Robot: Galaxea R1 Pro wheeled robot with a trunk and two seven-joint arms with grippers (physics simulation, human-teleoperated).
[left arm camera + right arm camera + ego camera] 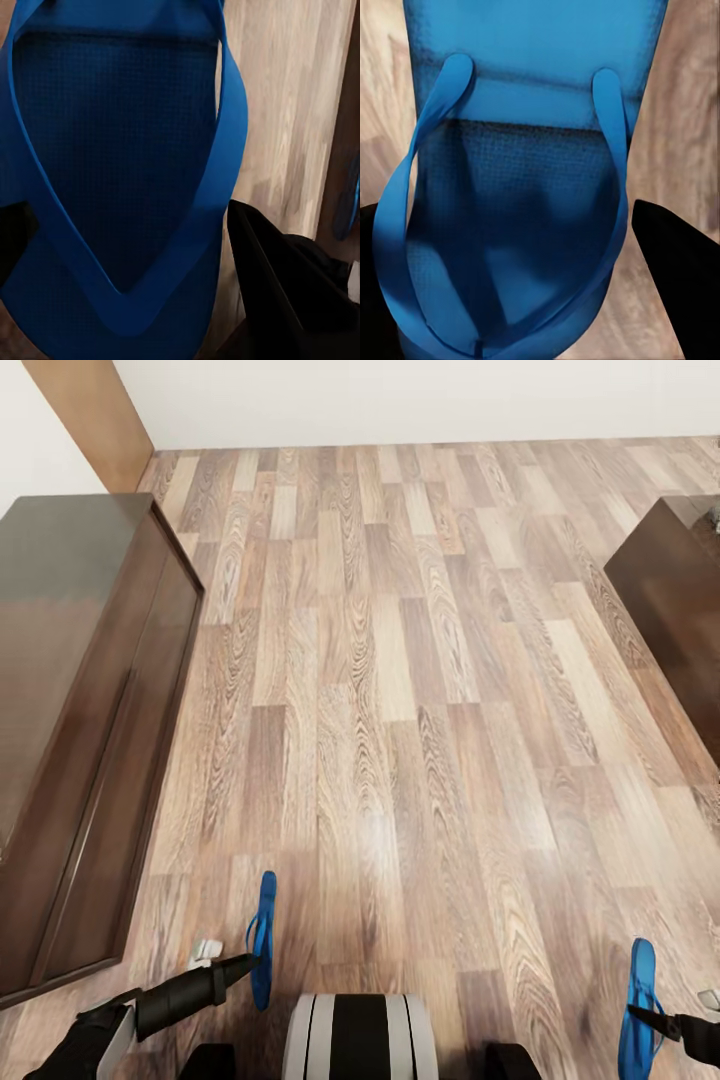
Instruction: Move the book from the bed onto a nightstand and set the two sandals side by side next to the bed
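On the far left stands a long dark brown cabinet point(70, 740) with a shiny top, and nothing sits on the part that shows. Next to it, low down, the left hand point(252, 960) pinches one blue sandal point(263, 938) by its edge and holds it up on its side over the wooden floor point(400, 710). In the left wrist view this sandal point(112, 187) is very close, with a dark finger point(277, 285) right beside it. The floor in the middle is wide and bare. Over on the right, the right hand point(652, 1022) pinches the other blue sandal point(638, 1010) the same way, and the right wrist view looks straight at its straps point(510, 225). At the far right edge is the dark brown corner of the bed, with a bit of grey bedding on it. So both sandals are picked up, but I think they are not put down side by side yet. The book is not in view, so the book job looks like it is left to do.
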